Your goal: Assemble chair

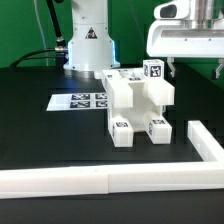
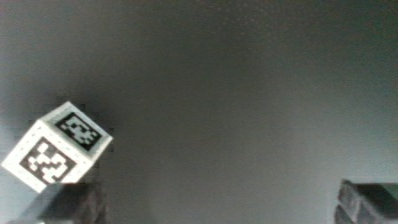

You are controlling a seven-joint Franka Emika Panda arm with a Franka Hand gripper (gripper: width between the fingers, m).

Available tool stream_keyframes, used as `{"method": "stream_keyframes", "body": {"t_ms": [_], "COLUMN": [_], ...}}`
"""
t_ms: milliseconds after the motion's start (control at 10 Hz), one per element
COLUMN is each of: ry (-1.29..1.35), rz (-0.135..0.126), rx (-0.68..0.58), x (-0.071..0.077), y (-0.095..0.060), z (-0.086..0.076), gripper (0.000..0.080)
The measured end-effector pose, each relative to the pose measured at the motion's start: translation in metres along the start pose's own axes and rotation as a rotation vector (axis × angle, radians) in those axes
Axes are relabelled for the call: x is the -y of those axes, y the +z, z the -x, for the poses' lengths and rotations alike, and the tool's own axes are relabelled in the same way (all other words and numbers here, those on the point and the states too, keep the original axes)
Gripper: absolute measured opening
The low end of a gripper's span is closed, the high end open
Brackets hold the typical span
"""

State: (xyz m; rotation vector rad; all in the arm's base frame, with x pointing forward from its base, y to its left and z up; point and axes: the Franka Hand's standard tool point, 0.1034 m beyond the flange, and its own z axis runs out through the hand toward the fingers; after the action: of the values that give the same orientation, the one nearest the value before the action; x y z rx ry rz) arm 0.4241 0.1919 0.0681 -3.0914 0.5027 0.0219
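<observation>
The partly built white chair (image 1: 138, 105) stands in the middle of the black table, with marker tags on its top and on its feet. My gripper (image 1: 195, 66) hangs above and toward the exterior view's right of it, clear of the chair. In the wrist view my gripper (image 2: 217, 205) is open and empty, its two dark fingertips (image 2: 71, 205) far apart over bare table. One tagged white block shows beside one finger, not between them.
The marker board (image 1: 78, 100) lies flat on the table toward the exterior view's left, near the robot base (image 1: 88, 45). A white rail (image 1: 100, 180) runs along the front edge and another rail (image 1: 208, 140) along the exterior view's right.
</observation>
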Motion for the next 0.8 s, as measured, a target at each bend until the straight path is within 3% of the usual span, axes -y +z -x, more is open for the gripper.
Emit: {"method": "stream_keyframes", "body": {"t_ms": [500, 800], "ry": [-0.021, -0.024], "rz": [0.031, 0.049], "rx": [0.034, 0.053], "x": [-0.002, -0.014], "y": [0.012, 0.017], "z": [0.037, 0.05], "gripper": [0.0649, 0.0649]}}
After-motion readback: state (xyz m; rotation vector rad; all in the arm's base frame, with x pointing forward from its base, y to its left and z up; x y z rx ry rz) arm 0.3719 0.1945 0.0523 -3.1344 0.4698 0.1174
